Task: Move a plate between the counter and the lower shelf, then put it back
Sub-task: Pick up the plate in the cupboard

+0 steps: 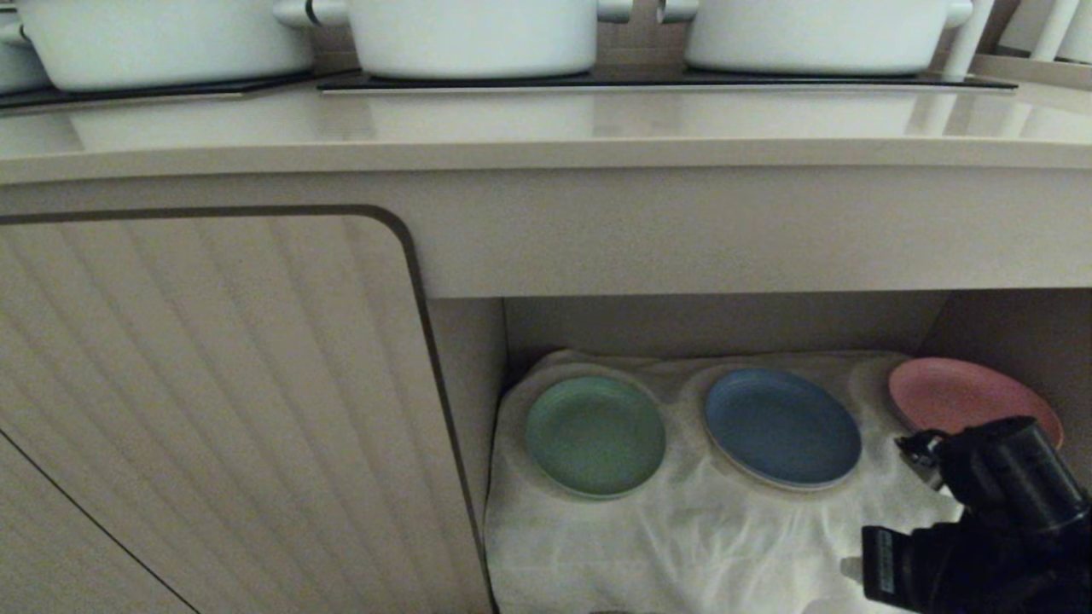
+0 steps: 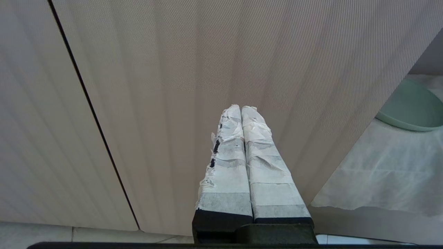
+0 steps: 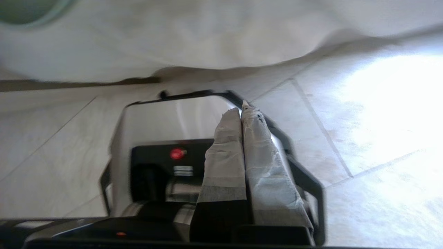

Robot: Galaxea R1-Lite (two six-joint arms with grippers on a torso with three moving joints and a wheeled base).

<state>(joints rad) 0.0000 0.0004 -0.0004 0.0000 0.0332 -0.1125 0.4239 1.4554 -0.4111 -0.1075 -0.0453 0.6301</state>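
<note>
The mint-green plate lies flat at the left end of the lower shelf, on its off-white cloth. Its rim also shows in the left wrist view and at the corner of the right wrist view. The beige counter runs above the shelf. My right arm sits low at the shelf's right front, away from the plate. The right gripper is shut and empty, pointing down over my own base. The left gripper is shut and empty, parked before the cabinet door.
A blue plate and a pink plate lie to the right of the green one. White pots stand on the hob at the counter's back. A ribbed cabinet door closes the left side. Tiled floor lies below.
</note>
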